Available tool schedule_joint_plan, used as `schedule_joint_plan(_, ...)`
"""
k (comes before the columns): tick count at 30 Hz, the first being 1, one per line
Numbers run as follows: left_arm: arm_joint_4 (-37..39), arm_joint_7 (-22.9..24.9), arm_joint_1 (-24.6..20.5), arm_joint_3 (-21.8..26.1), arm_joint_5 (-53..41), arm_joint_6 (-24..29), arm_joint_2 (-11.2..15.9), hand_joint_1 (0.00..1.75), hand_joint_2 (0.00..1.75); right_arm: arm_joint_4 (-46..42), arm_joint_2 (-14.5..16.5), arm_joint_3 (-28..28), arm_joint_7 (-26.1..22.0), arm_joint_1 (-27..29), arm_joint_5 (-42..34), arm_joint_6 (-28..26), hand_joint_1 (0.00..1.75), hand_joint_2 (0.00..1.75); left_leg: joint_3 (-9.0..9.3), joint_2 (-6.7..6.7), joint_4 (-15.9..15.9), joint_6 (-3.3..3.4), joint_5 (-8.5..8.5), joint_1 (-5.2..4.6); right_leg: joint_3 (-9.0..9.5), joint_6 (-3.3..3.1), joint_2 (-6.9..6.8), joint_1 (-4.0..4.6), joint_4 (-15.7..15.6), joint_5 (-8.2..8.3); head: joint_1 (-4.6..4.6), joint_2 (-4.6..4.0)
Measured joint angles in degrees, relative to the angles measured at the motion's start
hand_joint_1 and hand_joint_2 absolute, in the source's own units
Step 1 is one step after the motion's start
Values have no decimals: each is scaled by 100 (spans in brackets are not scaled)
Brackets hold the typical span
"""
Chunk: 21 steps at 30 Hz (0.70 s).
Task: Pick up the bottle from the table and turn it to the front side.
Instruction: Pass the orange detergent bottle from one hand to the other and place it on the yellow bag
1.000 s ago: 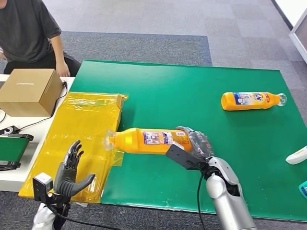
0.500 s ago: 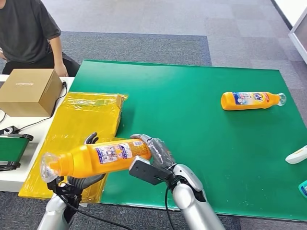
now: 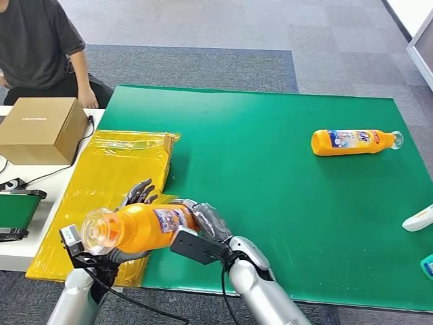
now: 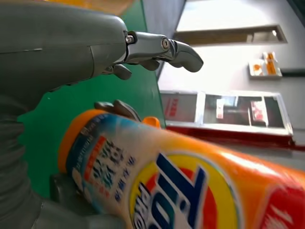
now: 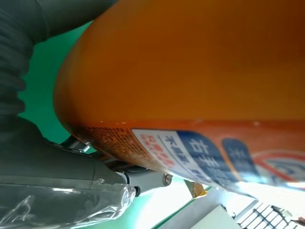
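My right hand grips an orange detergent bottle by its base and holds it lying level above the table's front left, over the edge of the green mat. The clear cap points toward me and to the left. My left hand is under and behind the bottle's neck end, fingers spread and pointing up, not closed around it. In the left wrist view the bottle shows its front label across the palm of my left hand, whose fingers are slightly bent. In the right wrist view the bottle lies against my right hand.
A second orange bottle lies on its side at the mat's far right. A yellow plastic bag lies left of the mat, a cardboard box beyond it. A person sits at the far left. A white object is at the right edge.
My right hand has carried the bottle left and toward me, turning its cap end toward the camera. My left hand has risen under the bottle.
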Motion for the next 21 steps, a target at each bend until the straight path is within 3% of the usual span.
schedule_joint_plan(4,-434,6,3,-419,-2,-232,123,0,175,446,93,6,55,-241,-62,-82,175,175,0,0,0,0,0,0,2,0,0,0,0,0,1,-1)
schedule_joint_plan(12,-697,46,-11,-838,-126,256,505,5,175,1110,237,99,104,-620,-150,-274,175,175,0,2,0,-6,4,2,-3,-2,2,2,1,1,1,-1)
schedule_joint_plan(13,-697,49,-12,-886,-141,329,544,36,175,1171,245,128,123,-645,-170,-306,175,175,0,2,0,-6,4,2,-4,-2,3,2,1,1,0,0)
schedule_joint_plan(16,-684,50,-17,-1017,-142,622,651,161,175,1345,275,203,137,-743,-246,-381,168,175,0,3,0,-6,4,2,-5,-2,2,2,1,1,1,-1)
schedule_joint_plan(17,-666,50,-20,-1059,-151,758,678,175,175,1395,285,220,140,-769,-261,-415,159,175,0,3,0,-6,4,2,-5,-2,2,2,1,1,2,-1)
schedule_joint_plan(18,-635,49,-21,-1097,-194,919,698,175,175,1436,293,231,145,-785,-264,-454,132,175,0,3,0,-6,4,2,-5,-2,2,1,1,1,1,-1)
schedule_joint_plan(21,-524,32,-14,-1168,-472,1391,720,175,175,1521,299,211,168,-783,-194,-541,24,175,-1,3,0,-6,4,1,-5,-2,2,1,1,1,0,1)
